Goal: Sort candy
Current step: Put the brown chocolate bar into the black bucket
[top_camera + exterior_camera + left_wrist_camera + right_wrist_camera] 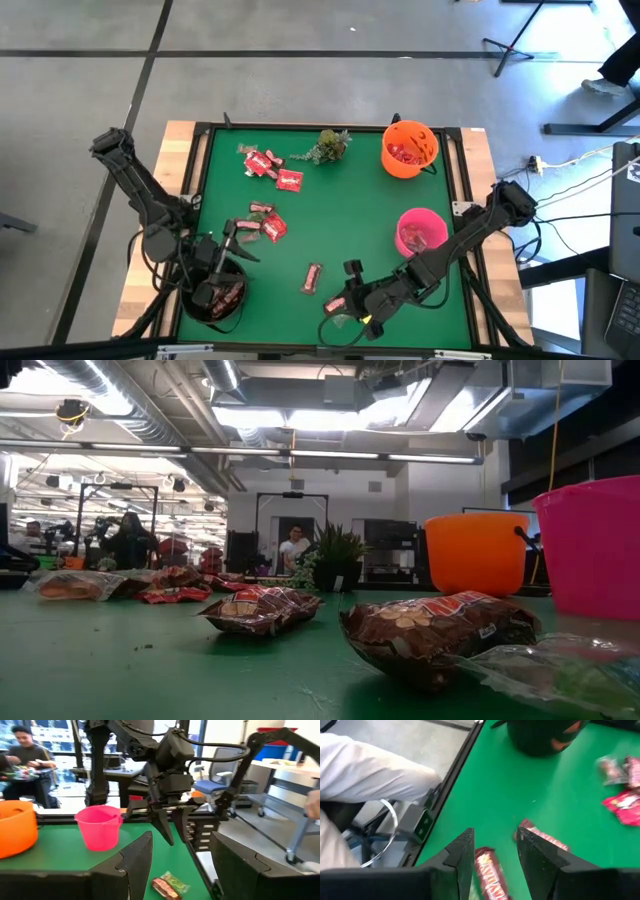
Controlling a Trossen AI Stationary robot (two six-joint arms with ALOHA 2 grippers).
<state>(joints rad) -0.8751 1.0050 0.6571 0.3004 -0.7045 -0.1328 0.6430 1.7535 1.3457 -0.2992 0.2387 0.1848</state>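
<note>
Candy lies loose on the green table: red packets (262,163) near the far edge, more (265,226) mid-left, and a dark bar (313,277) near the front. My right gripper (340,300) is open and raised at the near edge. In the right wrist view its fingers (495,835) stand on either side of a brown-red bar (490,875) that lies flat on the table, with a second bar (545,836) just outside one finger. My left gripper (235,245) is open (182,845) and hovers by the black bowl (215,296), which holds dark bars.
The orange bowl (408,148) at the far right holds red packets. The pink bowl (420,232) sits just beyond my right arm. A green plant sprig (328,147) stands near the far edge. A clear-wrapped green sweet (175,881) lies beside the bar. A person's white trouser legs show beyond the table's edge.
</note>
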